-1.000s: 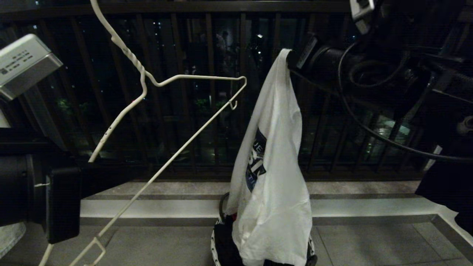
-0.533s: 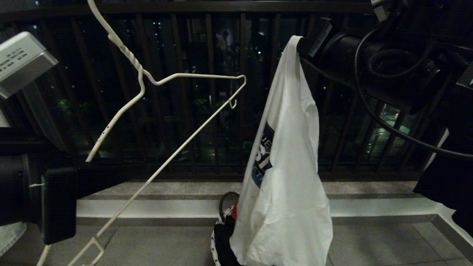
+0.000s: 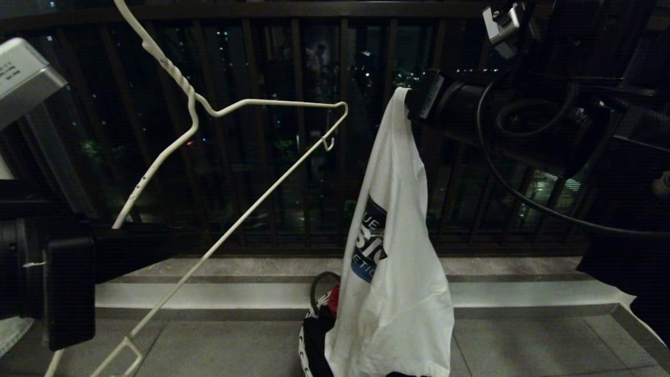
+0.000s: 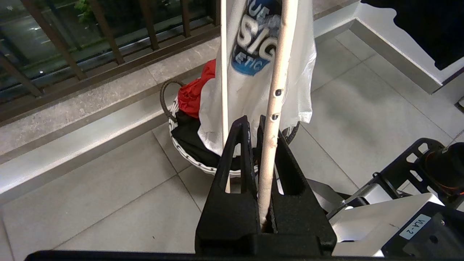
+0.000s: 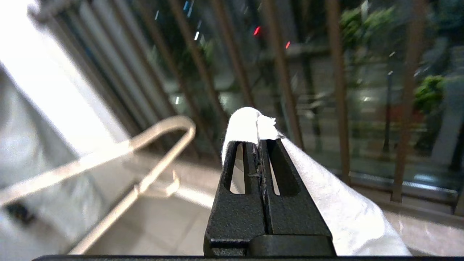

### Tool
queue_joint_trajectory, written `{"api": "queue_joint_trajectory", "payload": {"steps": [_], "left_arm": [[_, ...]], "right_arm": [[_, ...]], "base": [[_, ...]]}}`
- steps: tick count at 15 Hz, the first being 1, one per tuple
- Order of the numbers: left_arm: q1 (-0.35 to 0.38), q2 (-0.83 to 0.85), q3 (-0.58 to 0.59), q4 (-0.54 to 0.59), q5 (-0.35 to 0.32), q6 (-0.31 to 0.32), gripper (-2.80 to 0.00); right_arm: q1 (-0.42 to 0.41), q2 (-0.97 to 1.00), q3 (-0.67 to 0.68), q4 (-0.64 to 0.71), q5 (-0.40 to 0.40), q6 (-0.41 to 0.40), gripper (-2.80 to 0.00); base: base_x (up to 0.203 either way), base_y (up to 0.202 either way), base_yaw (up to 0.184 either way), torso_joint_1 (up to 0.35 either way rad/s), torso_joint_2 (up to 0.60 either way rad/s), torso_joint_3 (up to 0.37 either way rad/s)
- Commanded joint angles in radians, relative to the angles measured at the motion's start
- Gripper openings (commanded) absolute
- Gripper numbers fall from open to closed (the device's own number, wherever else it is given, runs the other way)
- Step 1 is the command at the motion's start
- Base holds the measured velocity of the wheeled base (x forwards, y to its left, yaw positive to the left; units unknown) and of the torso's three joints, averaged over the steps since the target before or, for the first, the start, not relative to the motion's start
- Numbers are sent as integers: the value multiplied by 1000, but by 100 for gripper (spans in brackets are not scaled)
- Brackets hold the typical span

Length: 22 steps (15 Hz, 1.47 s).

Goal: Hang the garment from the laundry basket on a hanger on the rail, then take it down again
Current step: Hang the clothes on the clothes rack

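Note:
The garment point(image 3: 403, 262), a white T-shirt with a dark blue print, hangs from my right gripper point(image 3: 411, 102), which is shut on a bunched bit of its cloth point(image 5: 250, 123) at the upper right. Its hem dangles over the laundry basket point(image 3: 302, 345) on the floor, and the patterned rim point(image 4: 188, 159) shows beside it. My left gripper point(image 4: 252, 121) is shut on one arm of the white wire hanger point(image 4: 277, 90). The hanger point(image 3: 141, 183) stands tilted to the left of the garment, apart from it, and its end loop point(image 5: 174, 121) is near the right fingers. The rail is out of view.
The dark balcony railing point(image 3: 293, 157) of vertical bars runs across behind everything. A pale raised kerb point(image 3: 209, 296) lies below it. A red cloth point(image 4: 195, 90) and a black garment point(image 4: 188, 137) fill the basket. My base point(image 4: 398, 217) is close by on the tiled floor.
My right gripper swung up and to the right with the garment, then came back down and left, ending a little lower than before. The hanger in the left gripper has hardly moved.

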<state>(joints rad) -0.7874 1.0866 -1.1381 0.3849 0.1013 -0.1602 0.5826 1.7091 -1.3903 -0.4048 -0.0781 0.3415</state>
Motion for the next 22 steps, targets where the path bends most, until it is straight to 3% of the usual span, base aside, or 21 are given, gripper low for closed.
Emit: {"api": "queue_joint_trajectory", "payload": {"steps": [1,4,8,11,16,18,22], "left_arm": [[1,-5,0,5,2,4,-280],[1,0,-25,72,5,10,-280],[1,0,-110,256,2,10,-280],[-4,13,-137,317,-6,10,-280],[-68,57,-109,312,-48,0,-280],[-83,71,-93,304,-45,-1,-280],[-85,80,17,51,-42,1,-280]], "right_arm": [[0,3,17,14,18,-19,-280],[2,9,60,23,72,-87,-280],[19,37,96,21,88,-154,-280],[28,96,66,14,29,-170,-280],[35,168,-20,12,-118,-155,-280],[53,188,-58,12,-169,-105,-280],[94,202,-83,12,-217,-56,-280]], "base": [[0,0,0,0,0,0],[0,0,0,0,0,0],[0,0,0,0,0,0],[0,0,0,0,0,0],[0,0,0,0,0,0],[0,0,0,0,0,0],[0,0,0,0,0,0]]}}
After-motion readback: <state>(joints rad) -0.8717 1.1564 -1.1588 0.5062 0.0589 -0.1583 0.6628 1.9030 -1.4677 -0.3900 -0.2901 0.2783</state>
